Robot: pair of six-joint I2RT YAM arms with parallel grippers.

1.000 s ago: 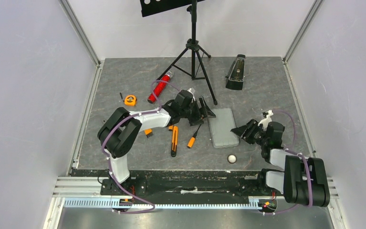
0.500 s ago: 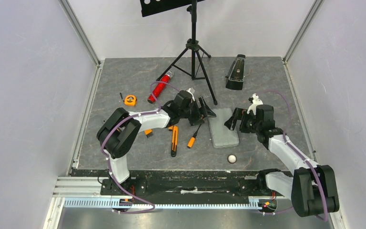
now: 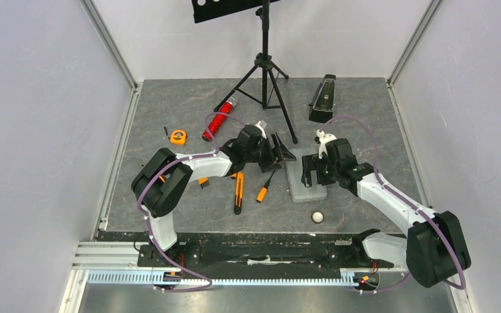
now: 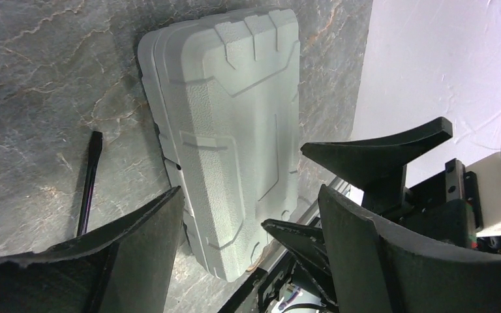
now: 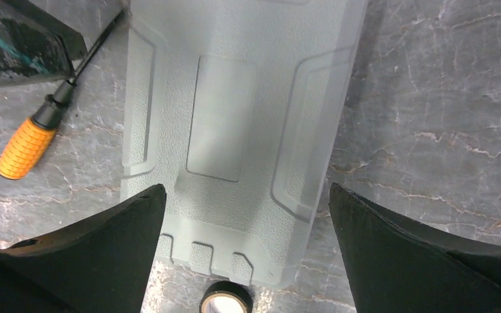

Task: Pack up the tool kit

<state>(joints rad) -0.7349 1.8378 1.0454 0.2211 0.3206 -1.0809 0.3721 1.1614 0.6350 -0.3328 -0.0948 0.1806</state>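
The tool kit's grey case (image 3: 308, 186) lies shut on the table; its lid fills the left wrist view (image 4: 228, 124) and the right wrist view (image 5: 235, 117). My right gripper (image 3: 313, 171) hovers right above the case (image 5: 246, 195), jaws wide open and empty. My left gripper (image 3: 280, 151) stands open at the case's far left corner (image 4: 251, 195), holding nothing. An orange-handled screwdriver (image 3: 262, 190) (image 5: 26, 147) lies left of the case. An orange-and-black knife (image 3: 238, 193) lies further left. The round tape measure (image 3: 178, 136) sits far left.
A black tripod stand (image 3: 265, 72) rises at the back, one leg reaching down near my left gripper. The red glittery cylinder (image 3: 218, 119) and the black metronome (image 3: 323, 98) lie behind. A small tape roll (image 3: 317, 216) (image 5: 227, 301) sits just in front of the case.
My right arm rose a little and turned its gripper over the case, and its jaws opened wide. The left arm has hardly moved.
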